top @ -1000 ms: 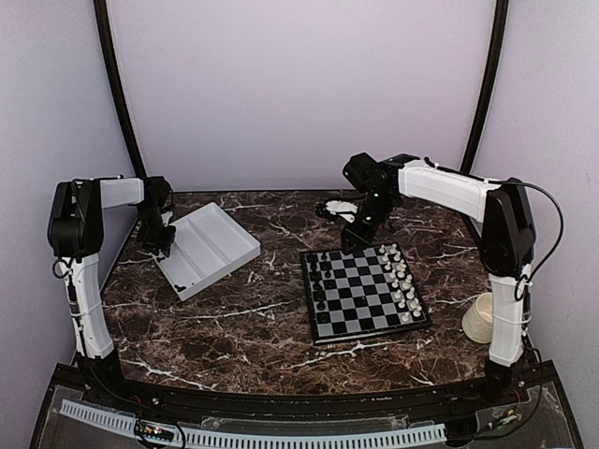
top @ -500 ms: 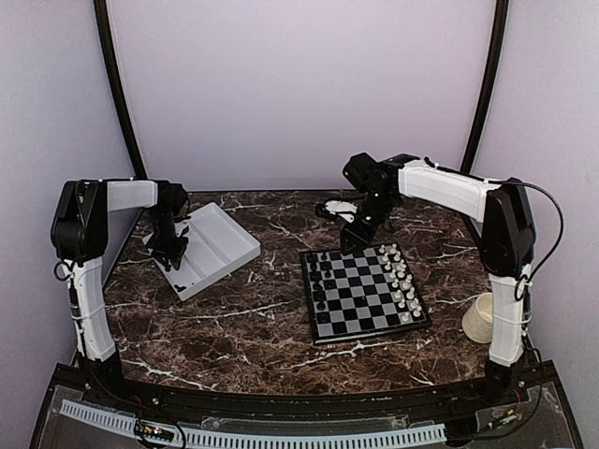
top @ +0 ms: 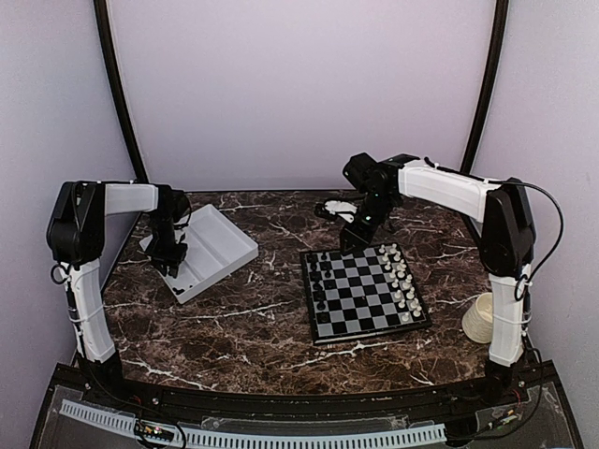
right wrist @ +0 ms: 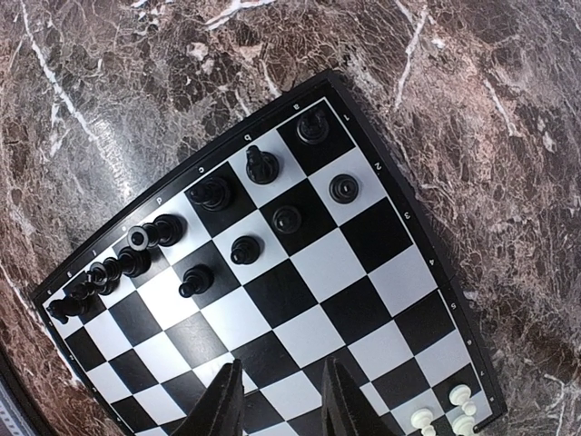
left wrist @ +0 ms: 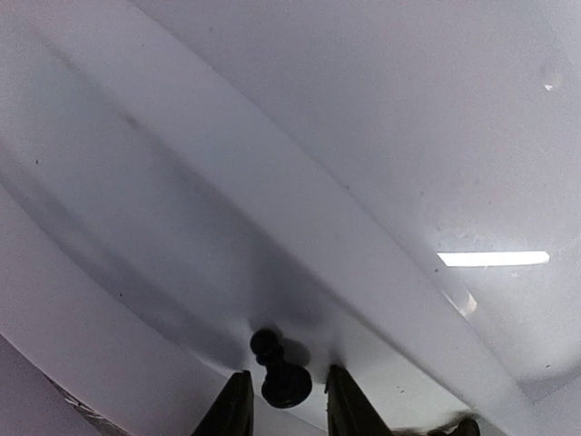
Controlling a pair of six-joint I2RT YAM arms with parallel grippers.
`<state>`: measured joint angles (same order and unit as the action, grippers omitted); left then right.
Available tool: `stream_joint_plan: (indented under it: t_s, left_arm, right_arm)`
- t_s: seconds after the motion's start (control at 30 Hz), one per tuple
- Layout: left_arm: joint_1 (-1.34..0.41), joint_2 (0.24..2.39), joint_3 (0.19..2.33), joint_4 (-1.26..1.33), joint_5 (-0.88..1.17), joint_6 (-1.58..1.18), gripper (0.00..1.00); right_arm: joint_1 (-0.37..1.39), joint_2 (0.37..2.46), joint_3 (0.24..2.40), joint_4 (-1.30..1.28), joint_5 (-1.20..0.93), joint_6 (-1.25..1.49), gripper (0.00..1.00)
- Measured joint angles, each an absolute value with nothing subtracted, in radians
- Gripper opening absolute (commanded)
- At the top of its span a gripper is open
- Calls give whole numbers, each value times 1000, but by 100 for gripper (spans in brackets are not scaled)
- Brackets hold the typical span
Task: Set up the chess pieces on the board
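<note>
Left gripper (left wrist: 288, 386) had swung into the tray (left wrist: 363, 136), jaws parted around a pawn (left wrist: 277, 363), so pickup looked imminent. Right gripper (right wrist: 277, 400) hovered released and empty over the board (right wrist: 345, 272).

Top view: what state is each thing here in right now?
left end effector, open around the pawn
pawn, in the tray, ungripped
tray, holding the pawn
right end effector, open, empty, above the board
board, partly set
black pieces, lined along one edge
white pieces, lined along the opposite edge
cup, upright
</note>
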<state>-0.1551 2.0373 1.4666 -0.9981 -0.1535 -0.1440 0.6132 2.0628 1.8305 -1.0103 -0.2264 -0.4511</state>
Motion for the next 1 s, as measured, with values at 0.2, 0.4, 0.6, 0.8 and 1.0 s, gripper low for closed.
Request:
stream_joint_plan:
  t_s: [0.2, 0.4, 0.6, 0.8, 1.0]
  left_arm:
    - [-154, 2035, 1465, -987, -142, -208, 26]
    - [-148, 2040, 1472, -993, -123, -262, 21]
    - [-147, 2041, 1473, -994, -121, -284, 23]
    - [-143, 2042, 1473, -994, -121, -309, 21]
    - [-125, 2050, 1486, -992, -121, -322, 19]
  right_arm:
    - [613, 2070, 1831, -1011, -232, -451, 31]
    - [613, 2070, 1830, -1010, -232, -451, 31]
    - [613, 2070, 1830, -1010, -232, -451, 31]
    - [613, 2070, 1830, -1010, -232, -451, 31]
    - [613, 2070, 1830, -1010, -232, -451, 31]
